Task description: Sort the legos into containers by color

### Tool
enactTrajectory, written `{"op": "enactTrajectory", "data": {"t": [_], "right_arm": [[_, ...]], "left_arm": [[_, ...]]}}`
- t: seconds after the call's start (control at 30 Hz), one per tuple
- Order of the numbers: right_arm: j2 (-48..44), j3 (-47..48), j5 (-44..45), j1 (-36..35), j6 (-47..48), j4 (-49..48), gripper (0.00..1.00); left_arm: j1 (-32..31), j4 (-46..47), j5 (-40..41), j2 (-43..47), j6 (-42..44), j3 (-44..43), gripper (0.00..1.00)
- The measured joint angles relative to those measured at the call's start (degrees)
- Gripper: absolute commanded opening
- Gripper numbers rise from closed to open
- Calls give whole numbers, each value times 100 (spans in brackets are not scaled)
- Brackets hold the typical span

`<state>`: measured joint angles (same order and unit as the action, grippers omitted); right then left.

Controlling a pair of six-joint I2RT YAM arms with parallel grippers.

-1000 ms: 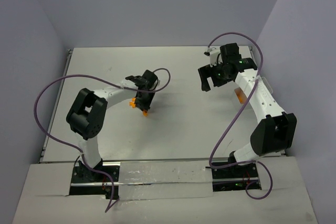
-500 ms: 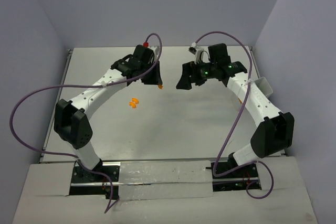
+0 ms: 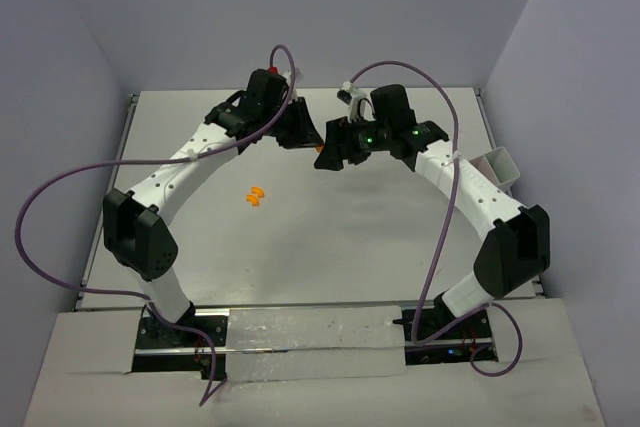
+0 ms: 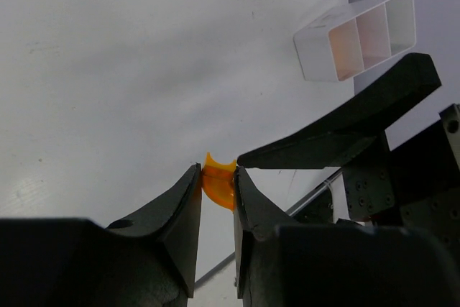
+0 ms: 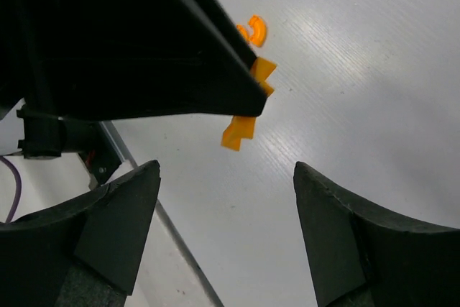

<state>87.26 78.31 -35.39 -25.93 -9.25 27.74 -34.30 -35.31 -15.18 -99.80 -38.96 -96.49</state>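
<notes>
Left arm point(image 3: 190, 162): stretched from its 7 o'clock base to the 12 o'clock part of the desk point(image 3: 330, 247); left jaws clamped on one orange lego point(image 4: 218, 185).
Right arm point(image 3: 470, 192): arched from 5 o'clock toward the same spot; right jaws apart, tips just beside the left jaws.
Loose orange legos point(image 3: 257, 195): on the desk, 9 o'clock of centre, apart from both arms.
Container point(image 3: 497, 165): 3 o'clock desk edge, just beside the right forearm.
Open desk surface runs from 6 o'clock to centre.

We record a white table point(image 3: 330, 232). On it, orange legos point(image 3: 257, 194) lie just off centre toward nine o'clock. A white container point(image 3: 497, 165) stands at the three o'clock edge.
</notes>
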Motion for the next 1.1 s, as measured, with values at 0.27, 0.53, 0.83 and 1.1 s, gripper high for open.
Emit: {"op": "enactTrajectory", "data": {"t": [0.27, 0.53, 0.83, 1.1], "right_arm": [[145, 146, 396, -18, -131, -55, 57], [160, 238, 601, -37, -240, -151, 35], [167, 238, 645, -47, -249, -160, 63], [225, 238, 563, -53, -268, -141, 60]], "left_arm": [[0, 131, -250, -1, -202, 58, 0], [19, 335, -284, 8, -275, 402, 0], [34, 337, -283, 10, -288, 451, 0], [39, 345, -284, 10, -289, 451, 0]]}}
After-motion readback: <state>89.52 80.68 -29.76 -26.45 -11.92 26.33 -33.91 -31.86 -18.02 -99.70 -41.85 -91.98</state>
